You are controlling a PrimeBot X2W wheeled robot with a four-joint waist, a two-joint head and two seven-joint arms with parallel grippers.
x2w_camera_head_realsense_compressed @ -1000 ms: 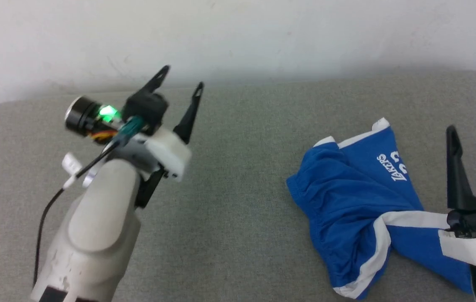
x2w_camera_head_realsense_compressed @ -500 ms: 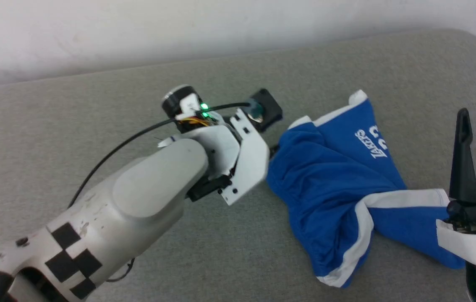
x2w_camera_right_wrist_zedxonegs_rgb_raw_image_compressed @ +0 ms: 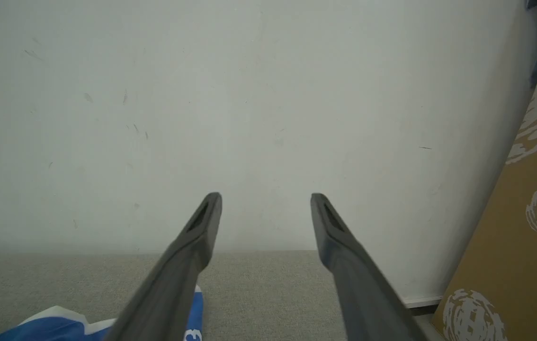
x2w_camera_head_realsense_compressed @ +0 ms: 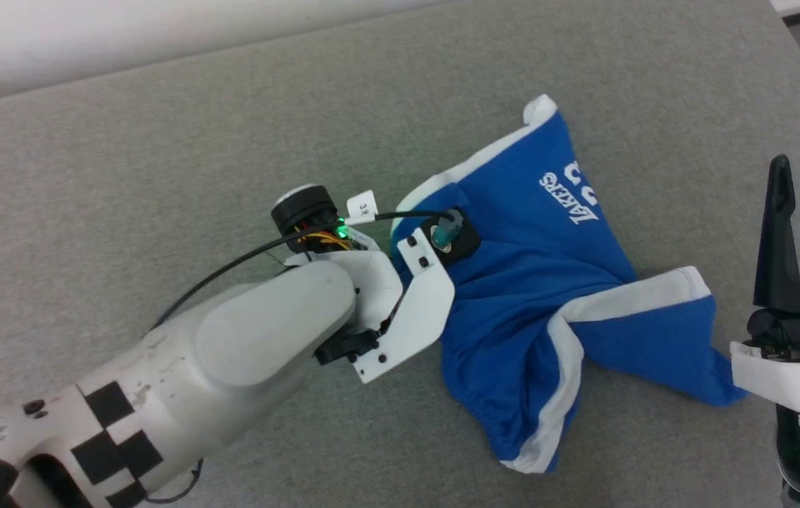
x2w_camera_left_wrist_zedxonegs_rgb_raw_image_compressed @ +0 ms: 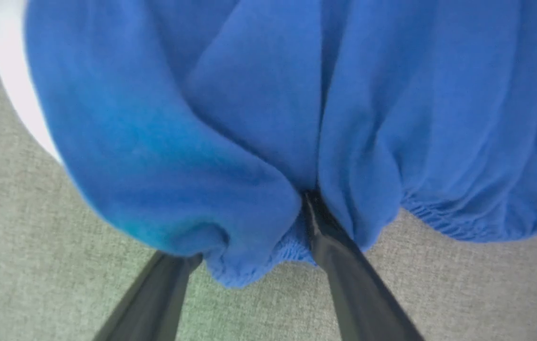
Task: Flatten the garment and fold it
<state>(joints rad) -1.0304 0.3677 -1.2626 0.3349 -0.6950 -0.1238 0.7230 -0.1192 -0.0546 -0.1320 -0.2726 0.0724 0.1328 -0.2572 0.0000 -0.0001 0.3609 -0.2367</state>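
Grey upholstered surface (x2w_camera_head_realsense_compressed: 160, 141): broad, bare on its left half.

Garment (x2w_camera_head_realsense_compressed: 534, 282): blue shorts, right of centre on the surface, crumpled. A white stripe crossed its near right part and the "Lakers" print lay toward the far side.

Left gripper (x2w_camera_left_wrist_zedxonegs_rgb_raw_image_compressed: 245, 227): a second before, it was raised over the left of the surface, well apart from the cloth. It had since swung right to the garment's left edge; the head camera had shifted too. Its jaws stood apart, straddling a bulge of gathered waistband, with nothing clamped yet. Judgement: a first grasp of the waistband was being set up, and flattening had not begun.

Right gripper (x2w_camera_right_wrist_zedxonegs_rgb_raw_image_compressed: 264, 199): at the right, just beside the garment's near right corner. Its jaws stood apart and empty, pointing at the wall (x2w_camera_right_wrist_zedxonegs_rgb_raw_image_compressed: 249, 94).

Hidden or unclear: both left fingertips were buried in cloth, so the depth of the bite could not be told. In the head view the wrist covered the left fingers, the frame edge cut off one right finger, and the printed number was partly folded under.
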